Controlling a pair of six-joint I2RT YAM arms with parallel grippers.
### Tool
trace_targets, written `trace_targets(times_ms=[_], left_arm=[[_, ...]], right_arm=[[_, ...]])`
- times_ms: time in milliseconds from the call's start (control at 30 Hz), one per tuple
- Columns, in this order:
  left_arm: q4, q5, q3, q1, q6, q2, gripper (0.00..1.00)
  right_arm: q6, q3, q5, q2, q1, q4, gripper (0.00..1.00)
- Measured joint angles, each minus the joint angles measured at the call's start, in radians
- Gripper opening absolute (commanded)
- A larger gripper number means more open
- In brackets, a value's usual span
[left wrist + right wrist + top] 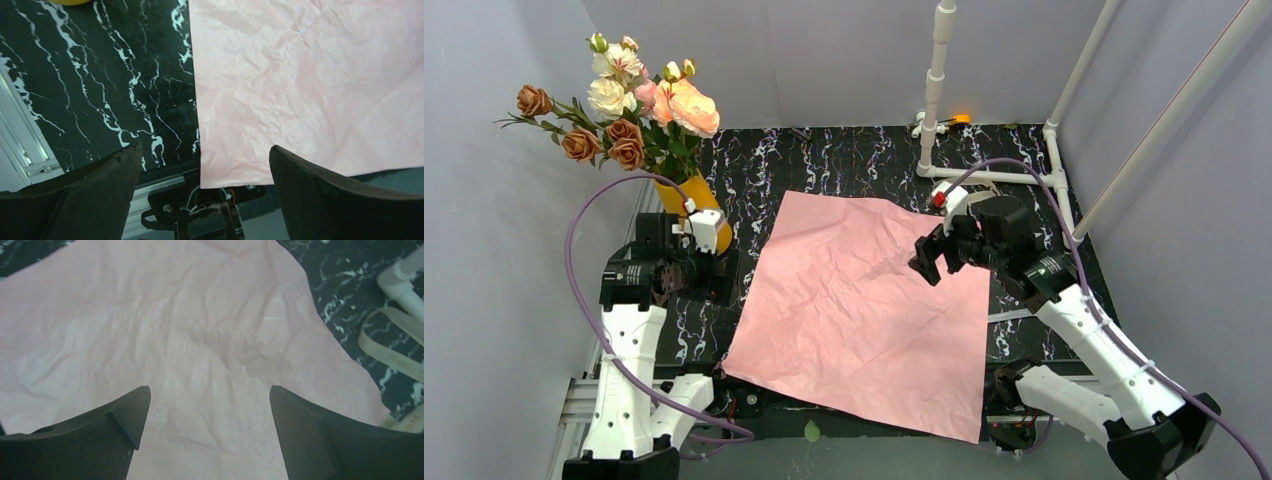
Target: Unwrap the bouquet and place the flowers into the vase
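**Overhead and wrist views of the two-arm cell, with the task judged essentially complete.** The flowers [639, 105] are seen standing upright in the vase [696, 200], which is set at the far left of the desk [854, 155], just beyond the left end effector [709, 262]. The stems are contained by the tall cylinder, so the heads fan out above its rim. The pink paper [854, 310] is spread flat and crinkled across the middle of the desk. No stems are seen on it, from which it is inferred that the bouquet has been fully undone.

The left end effector is held with its jaws wide apart and nothing between them, well above the dark marbled surface beside the paper's left edge. The right end effector [936, 256] is likewise spread fully and empty. It is poised above the paper's right half and, so far as can be told, is not touching it.

Only in the overhead view are the flowers and both arms shown together, along with a green leaf [812, 432] lying at the front edge. In the left wrist view only a sliver of the vase's yellow is given at the top edge. That view does show the paper's near-left corner hanging past the desk over the frame below. In the right wrist view a beige ribbon [390, 347] is revealed lying loose on the desk beside the paper, near a white pipe [402, 282]. This detail is barely resolved from above. Only withdrawal of the arms is judged to be left.
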Motion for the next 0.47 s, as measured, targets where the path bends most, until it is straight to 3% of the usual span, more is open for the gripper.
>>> trace_targets(times_ms=[167, 467], left_arm=[[0.071, -0.069, -0.009, 0.0, -0.047, -0.036, 0.98], [0.172, -0.13, -0.102, 0.036, -0.141, -0.009, 0.98]], right_arm=[[-0.032, -0.119, 0.126, -0.086, -0.045, -0.014, 0.98], [-0.029, -0.175, 0.13, -0.109, -0.146, -0.022, 0.98]])
